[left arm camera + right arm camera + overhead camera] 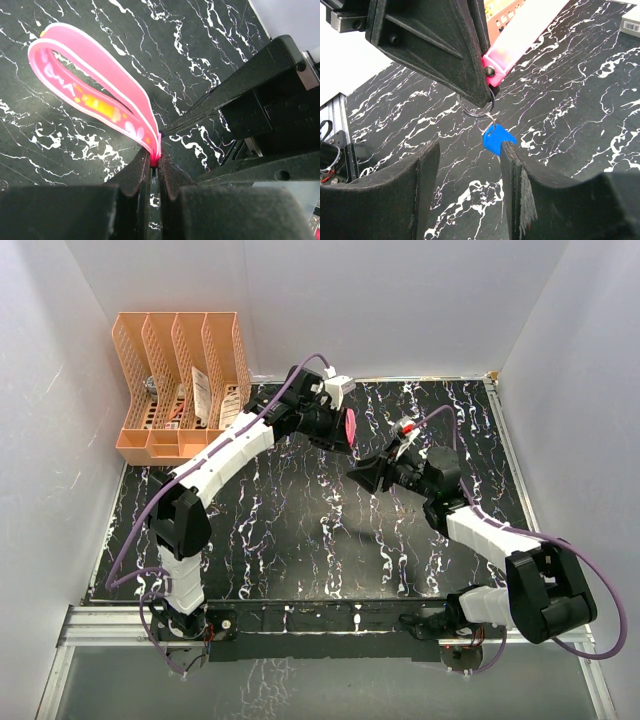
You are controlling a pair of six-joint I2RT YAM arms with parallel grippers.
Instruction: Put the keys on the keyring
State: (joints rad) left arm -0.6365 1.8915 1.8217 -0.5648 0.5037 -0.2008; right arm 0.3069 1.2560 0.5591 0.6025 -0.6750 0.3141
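Currently the keyring (95, 102) is held above the table (300, 530), pinched at its ring end between the pressed-together jaws of the left gripper (155, 165). In the left wrist view its long axis is seen running from the pinch up and to the left, the looped end pointing away from the fingers. The metal end is hidden there behind the fingers. It is shown only in the right wrist view: the ring (476, 115) hangs below the left fingertip, and the blue key (497, 140) hangs from it. The jaws of the right gripper (470, 146) are spread, with the key between them, close to one finger; contact cannot be judged. From above, the keyring is reduced to a pink sliver, and ring and key cannot be made out.
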